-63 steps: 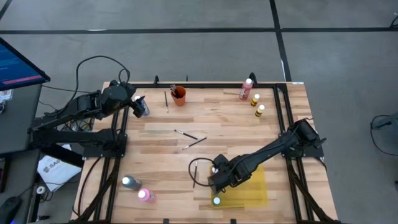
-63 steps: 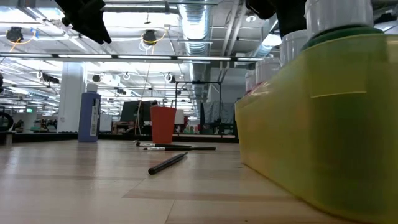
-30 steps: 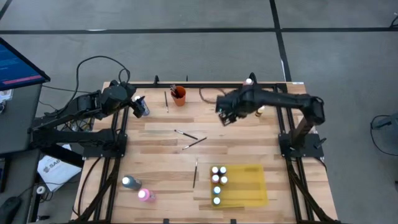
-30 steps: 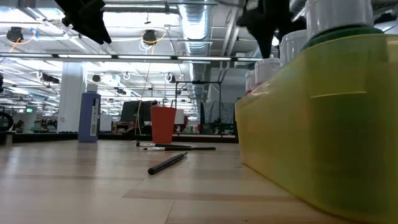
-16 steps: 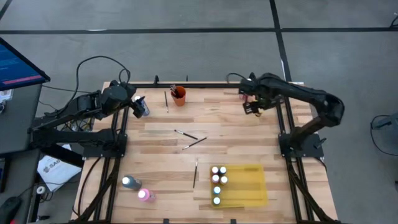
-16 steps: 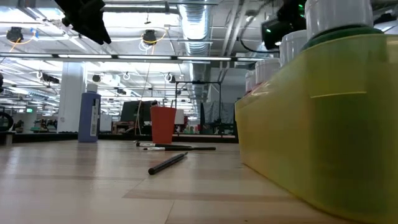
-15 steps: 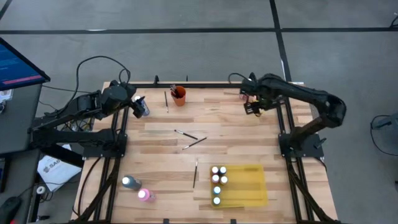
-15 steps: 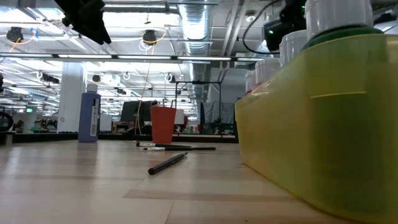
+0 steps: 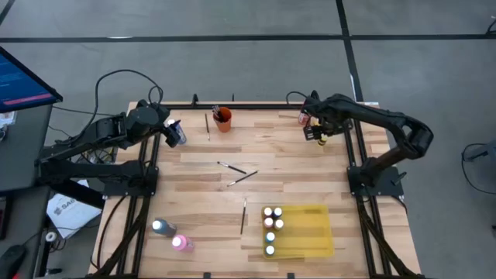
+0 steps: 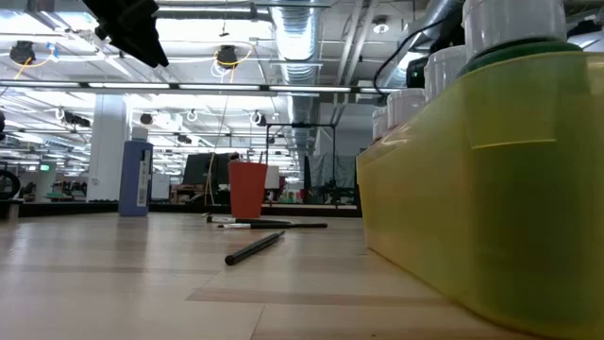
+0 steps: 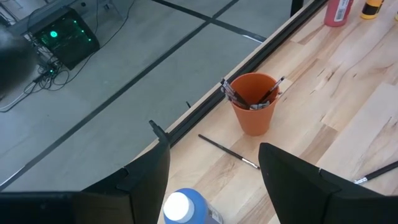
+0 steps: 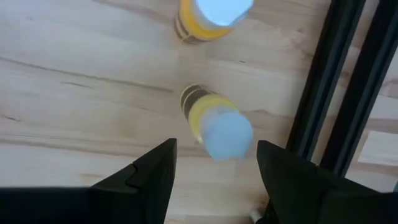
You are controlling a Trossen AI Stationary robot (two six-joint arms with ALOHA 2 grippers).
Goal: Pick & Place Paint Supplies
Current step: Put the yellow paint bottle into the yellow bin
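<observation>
My right gripper (image 9: 316,132) is open and hovers over two yellow white-capped bottles near the table's far right corner. In the right wrist view the nearer yellow bottle (image 12: 217,127) stands upright between and below the open fingers (image 12: 216,149), and the second yellow bottle (image 12: 211,15) is beyond it. My left gripper (image 9: 175,133) is open and waits high above an upright blue bottle (image 11: 184,209) at the far left. Several bottles (image 9: 270,223) stand at the left end of the yellow tray (image 9: 310,232). Thin brushes (image 9: 232,167) lie on the wood.
An orange cup (image 9: 223,118) holding brushes stands at the far edge, with a brush (image 9: 208,125) beside it. A red bottle (image 9: 305,116) stands by the right arm. A pink bottle (image 9: 180,242) and a dark grey bottle (image 9: 160,227) stand near left. A brush (image 9: 242,215) lies left of the tray.
My right gripper has swung from over the yellow tray toward the far right corner and now hangs over the two yellow bottles. The bottles and brushes have stayed where they were.
</observation>
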